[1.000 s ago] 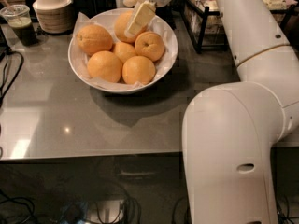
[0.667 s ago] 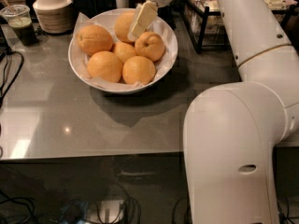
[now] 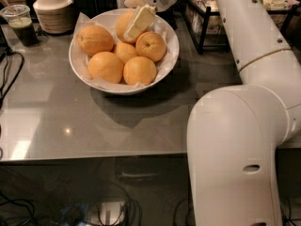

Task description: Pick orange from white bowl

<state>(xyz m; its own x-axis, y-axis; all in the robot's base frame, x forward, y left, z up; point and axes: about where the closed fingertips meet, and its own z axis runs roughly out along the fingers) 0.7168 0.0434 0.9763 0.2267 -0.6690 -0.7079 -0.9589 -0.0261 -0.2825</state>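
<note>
Count: one white bowl (image 3: pixel 77 66), six oranges, one stack of beige disposable bowls, one plastic cup (image 3: pixel 19 23) holding a dark drink, and one gripper (image 3: pixel 134 20). The bowl is lined with crinkled white paper and stands on the grey tabletop (image 3: pixel 94 126) toward its far edge; all six oranges sit in it. The orange (image 3: pixel 120 24), the largest, lies at the back of the bowl, partly covered by the gripper, which reaches in from the far right against it. The gripper has not closed on the orange. Stack and cup stand at the far left corner, apart from the bowl. A dark cable (image 3: pixel 10 74) runs along the left edge. Bare grey surface extends from the bowl to the near edge, where the robot arm (image 3: pixel 235 140) overhangs the near right corner.
</note>
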